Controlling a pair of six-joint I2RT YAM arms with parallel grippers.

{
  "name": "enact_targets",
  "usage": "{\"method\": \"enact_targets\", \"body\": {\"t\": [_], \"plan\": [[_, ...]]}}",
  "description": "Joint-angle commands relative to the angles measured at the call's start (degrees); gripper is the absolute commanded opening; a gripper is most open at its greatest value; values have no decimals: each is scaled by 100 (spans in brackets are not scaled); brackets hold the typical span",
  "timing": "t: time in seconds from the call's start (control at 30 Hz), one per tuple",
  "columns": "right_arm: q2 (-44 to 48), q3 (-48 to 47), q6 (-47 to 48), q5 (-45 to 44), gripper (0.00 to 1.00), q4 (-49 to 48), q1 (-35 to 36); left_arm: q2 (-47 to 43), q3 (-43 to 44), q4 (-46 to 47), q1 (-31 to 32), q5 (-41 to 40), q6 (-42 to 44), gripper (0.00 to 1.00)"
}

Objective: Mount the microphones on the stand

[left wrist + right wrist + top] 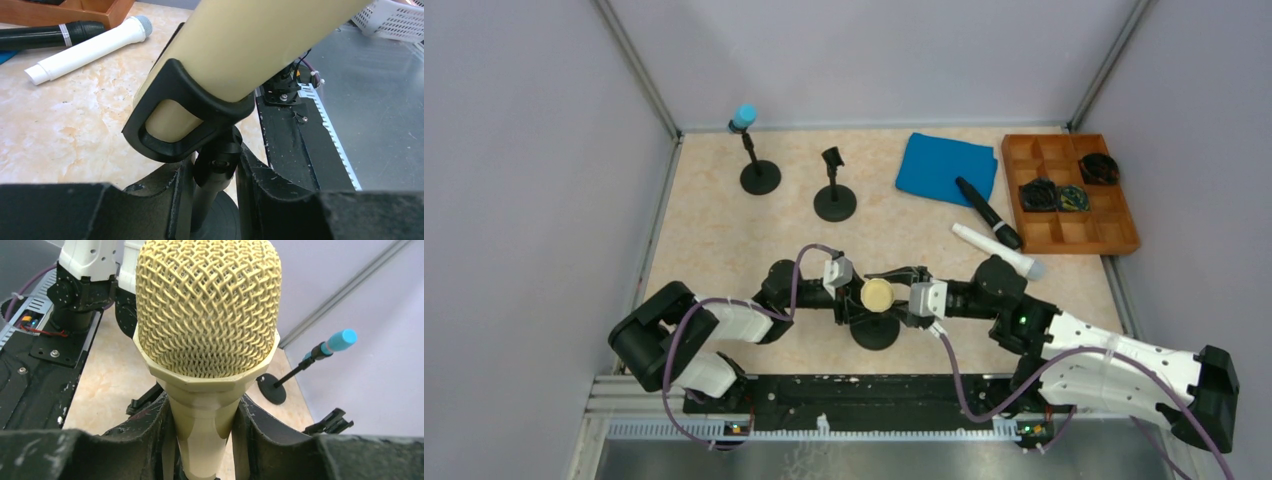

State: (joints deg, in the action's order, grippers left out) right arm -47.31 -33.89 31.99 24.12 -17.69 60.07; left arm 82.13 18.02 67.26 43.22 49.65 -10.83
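The cream microphone (876, 296) stands head up in the clip (186, 86) of the near stand (874, 334). My left gripper (850, 300) is opening around that stand's stem (206, 200) just under the clip. My right gripper (906, 298) is shut on the cream microphone's body (202, 410) below its mesh head. The light blue microphone (744, 115) sits in the back-left stand. The black microphone (987, 212) and the white microphone (994, 250) lie on the table at the right. A second stand (834, 195) has an empty clip.
A blue cloth (946, 168) lies under the black microphone's tail. A wooden compartment tray (1069, 232) with dark bundles is at the back right. Grey walls close in the table. A black rail (300, 145) runs along the near edge.
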Motion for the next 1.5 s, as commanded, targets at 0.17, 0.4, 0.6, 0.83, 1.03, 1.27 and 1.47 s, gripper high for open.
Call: {"method": "enact_targets", "body": {"t": [0.17,0.4,0.6,0.83,1.03,1.27,1.47], "plan": [[124,-143,679,303,0,190,-26,-26,75,-125,20,-623,-822,44],[199,-99,731,93,0,323,-5,-83,-165,243,24,-1070,-1449,46],[260,45,753,-503,0,114,181,-471,-306,193,28,-1388,-1461,50],[206,182,782,-1848,0,-241,749,-766,-613,953,28,-1669,-1260,80],[303,364,537,-1996,0,-557,777,-311,-506,1781,28,-1359,-1276,78],[345,441,511,-1853,0,-616,777,650,-439,3406,28,-997,-1769,72],[441,503,875,-1696,0,-390,780,958,-216,3539,35,-834,-1944,72]]}}
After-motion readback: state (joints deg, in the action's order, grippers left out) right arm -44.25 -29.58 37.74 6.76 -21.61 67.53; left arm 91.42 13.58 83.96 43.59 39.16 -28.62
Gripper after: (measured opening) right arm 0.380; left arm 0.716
